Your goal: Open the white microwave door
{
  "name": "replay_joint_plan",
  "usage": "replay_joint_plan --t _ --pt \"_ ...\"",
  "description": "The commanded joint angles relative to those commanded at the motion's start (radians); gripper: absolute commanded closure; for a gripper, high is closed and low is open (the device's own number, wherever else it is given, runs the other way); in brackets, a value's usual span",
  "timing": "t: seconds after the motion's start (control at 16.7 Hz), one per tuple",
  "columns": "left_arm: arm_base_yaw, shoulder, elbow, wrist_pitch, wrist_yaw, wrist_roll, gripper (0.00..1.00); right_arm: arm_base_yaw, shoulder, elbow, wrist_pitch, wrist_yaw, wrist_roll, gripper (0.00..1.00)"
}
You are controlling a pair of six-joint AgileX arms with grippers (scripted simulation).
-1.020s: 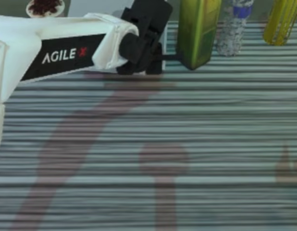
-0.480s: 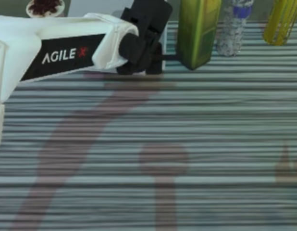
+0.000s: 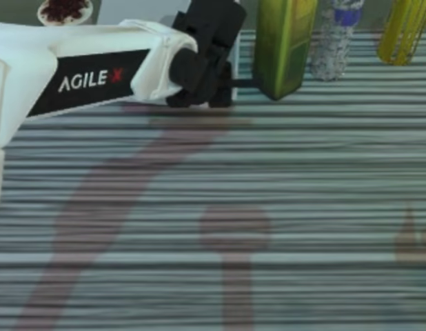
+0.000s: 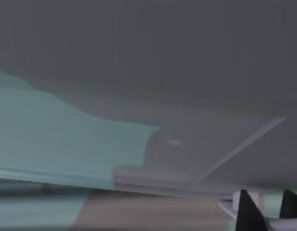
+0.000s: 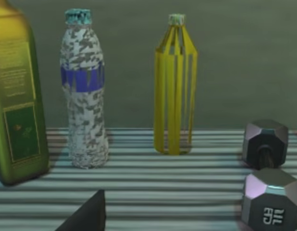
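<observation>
The white microwave [image 3: 130, 9] stands at the table's back edge, mostly hidden under my left arm. My left gripper [image 3: 223, 74] is at its front right corner, beside the door [image 3: 235, 49]. In the left wrist view the dark cavity with its pale teal floor [image 4: 67, 139] fills the picture. There my left gripper [image 4: 266, 204] has its two dark fingers on either side of a white edge of the door [image 4: 255, 197]. My right arm is out of the top view; its wrist view shows one dark finger [image 5: 88, 216] low over the table.
A green bottle [image 3: 285, 45] stands right next to the left gripper. Further right are a clear water bottle [image 3: 333, 41] and a yellow bottle [image 3: 406, 31]. A dark dumbbell [image 5: 266, 192] lies at the right. A bowl [image 3: 65, 9] sits at the back left.
My left arm and gripper have shifted very slightly toward the back left. Nothing else has moved.
</observation>
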Motion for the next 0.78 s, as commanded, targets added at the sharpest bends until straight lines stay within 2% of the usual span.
replay_joint_plan --t 0.36,0.78 --pt "0.014 -0.043 -0.064 0.040 0.031 0.052 1.00 0.000 0.000 0.000 0.000 0.000 0.000 0.00" --pt "0.014 -0.043 -0.066 0.041 0.032 0.054 1.00 0.000 0.000 0.000 0.000 0.000 0.000 0.00"
